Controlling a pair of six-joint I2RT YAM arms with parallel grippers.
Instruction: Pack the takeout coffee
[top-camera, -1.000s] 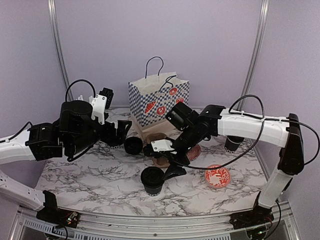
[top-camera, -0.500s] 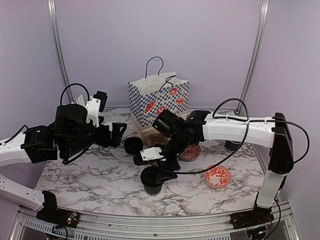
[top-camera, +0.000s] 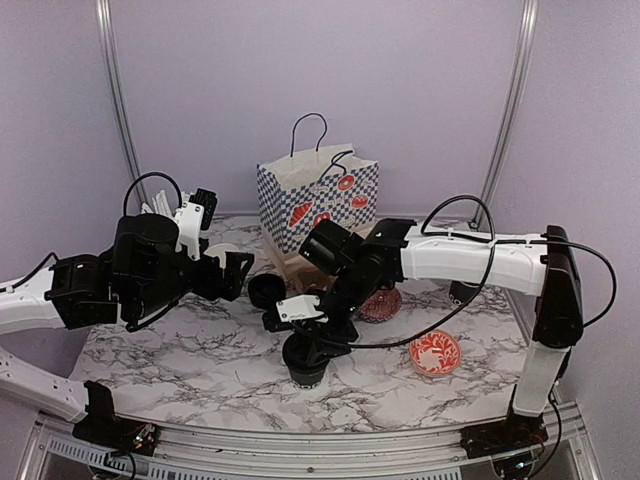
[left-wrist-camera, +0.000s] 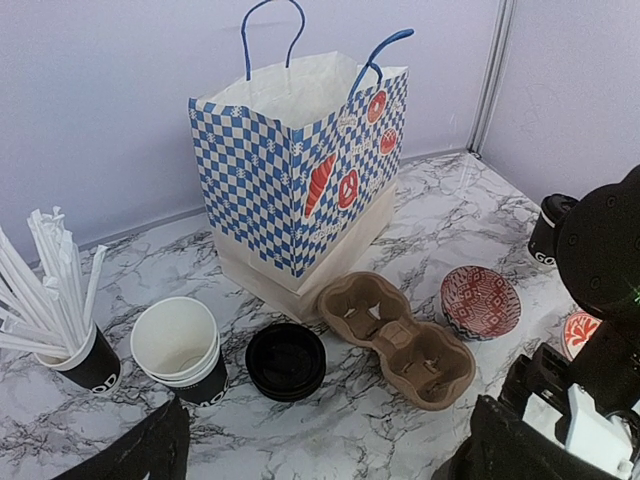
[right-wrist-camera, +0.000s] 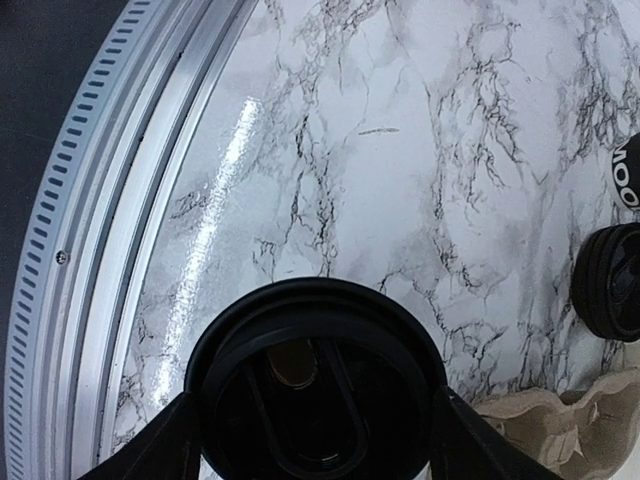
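Your marble surface (top-camera: 180, 370) carries everything. The right arm (top-camera: 450, 255) reaches in from the right edge to the middle of the near edge. The left arm (top-camera: 90, 290) hangs over the left side.

The blue-and-white checked paper bag (top-camera: 315, 200) stands open at the middle of the far edge. A brown cardboard cup carrier (left-wrist-camera: 400, 340) lies just in front of it.

The lidded coffee cup (top-camera: 305, 362) stands upright at the middle of the near edge. The right jaws straddle it, one finger (right-wrist-camera: 165, 450) close against each side of its black lid (right-wrist-camera: 315, 400); you cannot tell whether they press on it. The left jaws stand wide with nothing between them.

A stack of open black cups (left-wrist-camera: 180, 350) with white insides stands left of the carrier, and a black cup of white straws (left-wrist-camera: 85, 360) stands nearer the left edge. Another black cup (left-wrist-camera: 545, 235) stands near the right edge.

One red patterned bowl (left-wrist-camera: 480, 302) sits right of the carrier, and a second bowl (top-camera: 435, 352) sits toward the near right corner. A pile of loose black lids (left-wrist-camera: 286, 360) lies flat between the stack and the carrier.
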